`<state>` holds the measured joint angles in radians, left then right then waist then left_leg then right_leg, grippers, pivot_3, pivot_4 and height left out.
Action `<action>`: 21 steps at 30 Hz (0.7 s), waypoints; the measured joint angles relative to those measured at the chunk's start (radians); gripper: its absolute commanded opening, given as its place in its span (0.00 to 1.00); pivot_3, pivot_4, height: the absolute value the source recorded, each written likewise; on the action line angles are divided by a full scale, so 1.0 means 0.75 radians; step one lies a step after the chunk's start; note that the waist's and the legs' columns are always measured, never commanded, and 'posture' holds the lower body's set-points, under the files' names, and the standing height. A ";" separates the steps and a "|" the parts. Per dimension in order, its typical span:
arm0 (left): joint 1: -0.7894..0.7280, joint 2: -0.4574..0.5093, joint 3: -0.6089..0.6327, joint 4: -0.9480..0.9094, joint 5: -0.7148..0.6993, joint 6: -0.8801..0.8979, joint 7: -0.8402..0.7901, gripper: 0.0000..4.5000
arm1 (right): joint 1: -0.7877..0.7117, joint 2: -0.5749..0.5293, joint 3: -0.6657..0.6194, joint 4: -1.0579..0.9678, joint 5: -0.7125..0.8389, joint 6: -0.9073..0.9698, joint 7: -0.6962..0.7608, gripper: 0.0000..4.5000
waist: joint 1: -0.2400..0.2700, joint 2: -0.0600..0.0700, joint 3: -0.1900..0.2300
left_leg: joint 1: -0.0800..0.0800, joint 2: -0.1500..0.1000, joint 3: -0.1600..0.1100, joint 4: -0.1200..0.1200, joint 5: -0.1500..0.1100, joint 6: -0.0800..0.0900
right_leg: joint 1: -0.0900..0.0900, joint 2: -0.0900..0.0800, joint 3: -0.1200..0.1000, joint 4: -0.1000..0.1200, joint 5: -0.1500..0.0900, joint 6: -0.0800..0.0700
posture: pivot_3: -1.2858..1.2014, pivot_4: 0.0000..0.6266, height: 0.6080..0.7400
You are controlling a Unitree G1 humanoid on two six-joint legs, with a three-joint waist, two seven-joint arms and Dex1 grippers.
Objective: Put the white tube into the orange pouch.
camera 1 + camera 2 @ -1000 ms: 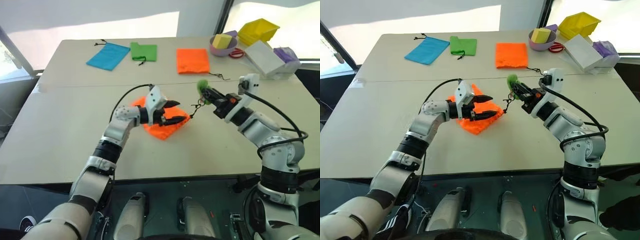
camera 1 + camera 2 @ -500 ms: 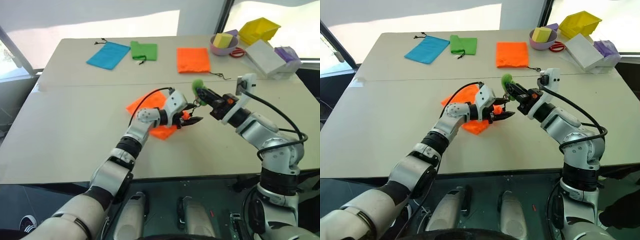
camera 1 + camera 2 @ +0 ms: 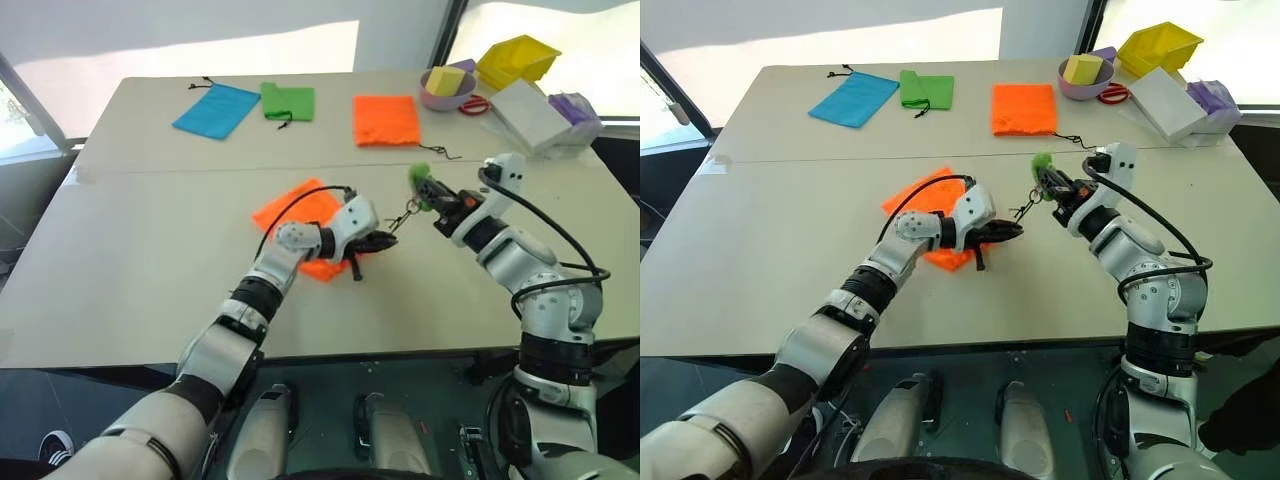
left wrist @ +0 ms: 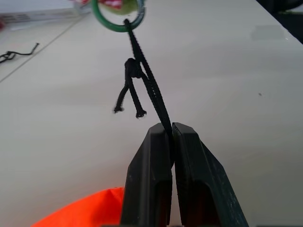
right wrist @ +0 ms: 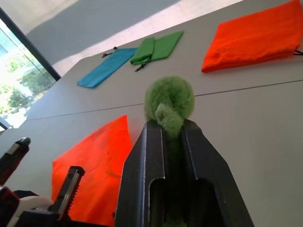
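Cord tension is my aim: left fingers (image 4: 171,142) clenched on the dark drawstring (image 4: 150,87), right fingers (image 5: 173,130) grasping a fuzzy green ball (image 5: 169,101), bright orange fabric pouch (image 3: 300,215) flat on the surface; tube unseen.

A robot test room or lab is suggested. Two plain pale tables (image 3: 150,260) are butted together beneath bright windows (image 3: 190,55) at twelve o'clock. Flat sample pouches, blue (image 3: 215,109), green (image 3: 287,102) and orange (image 3: 385,120), are laid in a row, and a yellow bin (image 3: 517,60) and a bowl (image 3: 446,92) are kept at two o'clock.
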<state>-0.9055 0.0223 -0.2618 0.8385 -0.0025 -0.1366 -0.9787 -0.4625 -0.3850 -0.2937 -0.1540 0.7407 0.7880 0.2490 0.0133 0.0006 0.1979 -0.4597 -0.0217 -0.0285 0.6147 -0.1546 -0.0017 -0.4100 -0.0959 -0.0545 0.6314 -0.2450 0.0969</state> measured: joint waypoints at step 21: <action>0.258 0.310 -0.114 -0.569 -0.096 0.355 -0.488 0.06 | 0.358 -0.465 0.115 -0.360 0.102 0.276 0.448 0.00 | 0.002 0.000 0.000 | 0.000 0.002 -0.002 0.001 0.000 0.000 | 0.001 -0.003 0.001 -0.002 -0.001 -0.008 | 0.52 0.24 1.00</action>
<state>-0.7117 0.2550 -0.3476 0.4118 -0.0742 0.1297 -1.3450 -0.1937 -0.7339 -0.2074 -0.4237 0.8174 0.9948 0.5850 0.0148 0.0008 0.1979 -0.4596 -0.0202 -0.0302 0.6157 -0.1548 -0.0020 -0.4092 -0.0978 -0.0534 0.6295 -0.2461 0.0911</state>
